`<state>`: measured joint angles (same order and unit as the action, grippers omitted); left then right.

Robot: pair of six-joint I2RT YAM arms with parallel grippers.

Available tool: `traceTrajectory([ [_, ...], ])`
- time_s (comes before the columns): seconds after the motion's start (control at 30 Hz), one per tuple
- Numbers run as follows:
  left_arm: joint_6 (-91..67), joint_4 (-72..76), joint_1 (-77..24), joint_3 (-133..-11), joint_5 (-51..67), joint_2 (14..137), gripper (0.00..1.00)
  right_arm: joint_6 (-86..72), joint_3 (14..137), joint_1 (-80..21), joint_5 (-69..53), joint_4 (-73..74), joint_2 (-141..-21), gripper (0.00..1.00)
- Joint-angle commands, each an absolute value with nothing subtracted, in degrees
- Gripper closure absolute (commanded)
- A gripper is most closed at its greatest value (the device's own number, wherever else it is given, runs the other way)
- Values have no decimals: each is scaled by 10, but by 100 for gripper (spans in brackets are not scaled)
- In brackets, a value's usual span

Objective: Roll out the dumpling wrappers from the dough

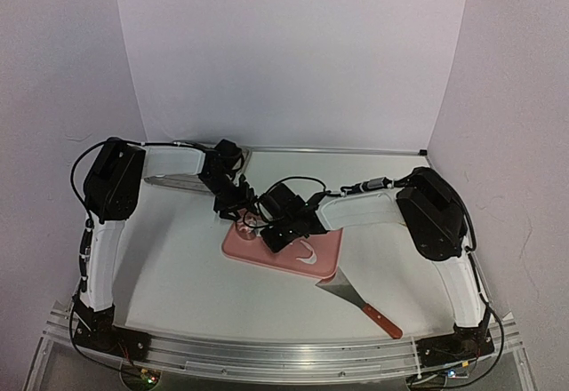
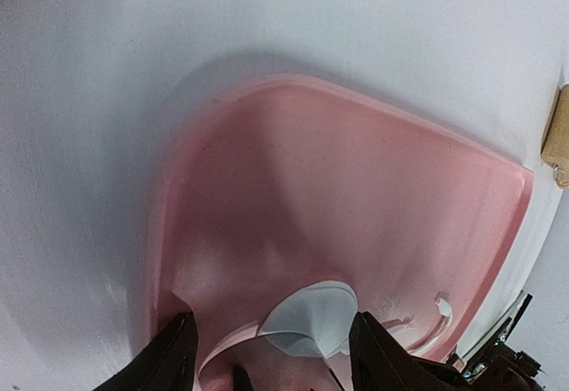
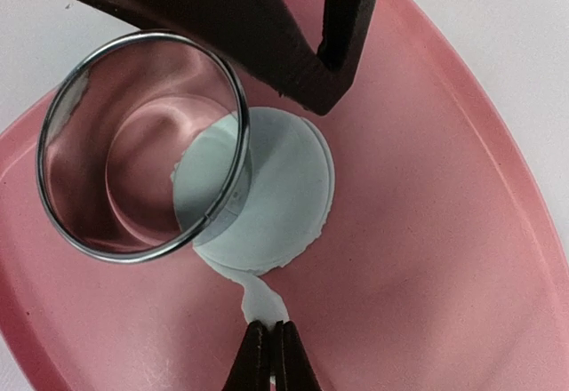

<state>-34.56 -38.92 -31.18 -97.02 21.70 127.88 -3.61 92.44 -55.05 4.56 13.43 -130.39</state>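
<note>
Centrally, stacked dumpling wrappers (image 3: 276, 191): thin white discs lying flat on pink board (image 3: 427, 231), ring cutter (image 3: 142, 147) overlapping their edges. Likely soft, tear-prone; lift at the rim. Right gripper (image 3: 269, 342): low, jaws pinched on dough tail (image 3: 260, 300). Left gripper (image 2: 271, 347): hovering alongside, half-open, holding nothing.

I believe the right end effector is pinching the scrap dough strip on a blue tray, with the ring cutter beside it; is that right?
Not quite: the tray is pink, as the right wrist view shows. The right end effector does pinch the scrap dough strip, with the ring cutter beside it.
</note>
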Motion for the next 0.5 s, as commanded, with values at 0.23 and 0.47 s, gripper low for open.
traceTrajectory([
  [0.23, -362, -397, -311, -916, 100, 1259, 41, -42, 872, -560, -59, 191, -1252, 100],
  [0.47, -366, -389, -312, -911, 100, 1255, 41, -66, 865, -560, -145, 200, -1248, 100],
])
